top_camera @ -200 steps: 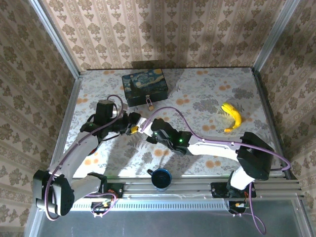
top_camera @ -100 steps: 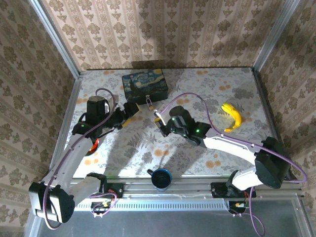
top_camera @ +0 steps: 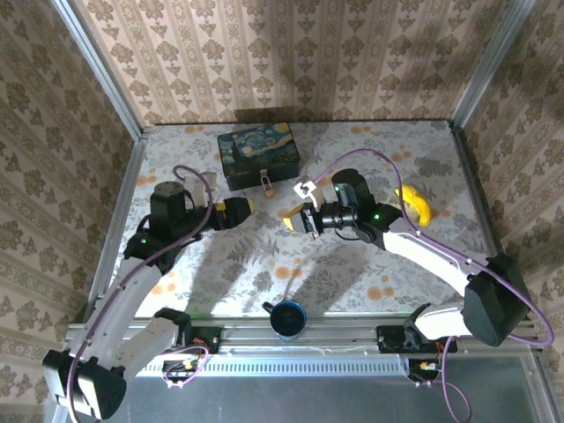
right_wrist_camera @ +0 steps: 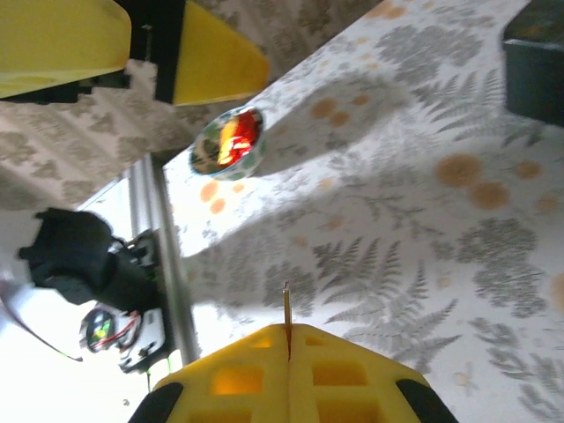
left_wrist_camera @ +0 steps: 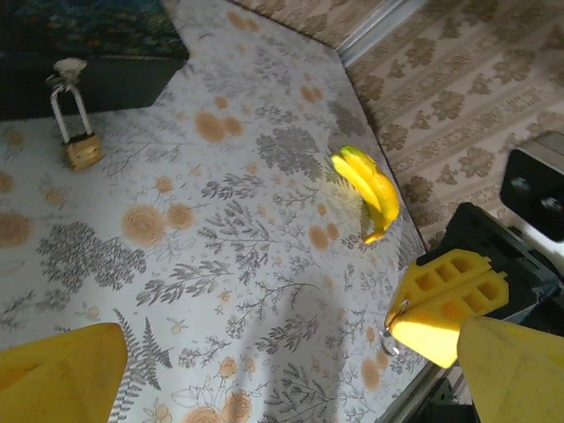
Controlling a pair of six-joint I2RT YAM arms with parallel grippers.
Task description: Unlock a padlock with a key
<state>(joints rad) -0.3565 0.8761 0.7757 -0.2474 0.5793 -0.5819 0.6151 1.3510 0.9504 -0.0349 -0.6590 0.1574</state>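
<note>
Yellow right tool (right_wrist_camera: 288, 357) pinches a thin metal blade (right_wrist_camera: 286, 308), prob. the key; left tool (top_camera: 242, 208) gapes, empty. Beyond, brass padlock (top_camera: 266, 183) sits against blue box (top_camera: 258, 152) front: handover step, next needs left tool brought to the key.

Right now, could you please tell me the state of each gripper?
Left gripper: open, holding nothing.
Right gripper: closed on the key.

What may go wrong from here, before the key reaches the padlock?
1. The right gripper pinches the key by a thin edge; it may twist or slip when pushed.
2. The padlock by the box is unheld, the left gripper open and away from it; a push may shove it aside.
</note>
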